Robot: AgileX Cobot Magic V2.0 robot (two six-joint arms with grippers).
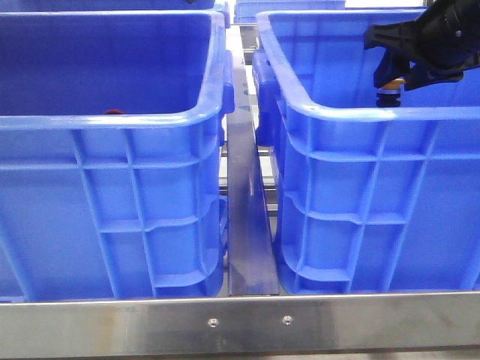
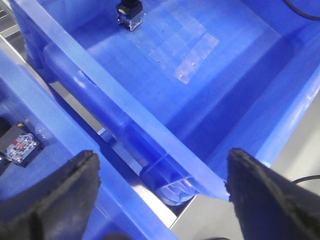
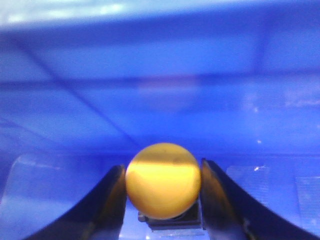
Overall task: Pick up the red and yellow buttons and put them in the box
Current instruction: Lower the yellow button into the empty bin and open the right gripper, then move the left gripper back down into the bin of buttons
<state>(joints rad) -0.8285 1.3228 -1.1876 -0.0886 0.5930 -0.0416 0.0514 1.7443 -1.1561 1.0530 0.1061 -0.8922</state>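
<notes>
My right gripper (image 1: 391,81) is shut on the yellow button (image 1: 391,85), held just above the near rim of the right blue crate (image 1: 375,195). In the right wrist view the yellow cap (image 3: 163,180) sits between the two fingers of the gripper (image 3: 162,169), with its dark body below it. A sliver of the red button (image 1: 113,112) shows over the near rim of the left blue crate (image 1: 112,210). My left gripper (image 2: 162,187) is open and empty, above the gap between two crates. It is out of the front view.
A metal rail (image 1: 247,225) runs between the crates and a metal bar (image 1: 240,322) crosses the front. In the left wrist view the held yellow button's dark body on a clear base (image 2: 130,12) is above one crate's floor. A clear block with red inside (image 2: 21,147) lies in the other.
</notes>
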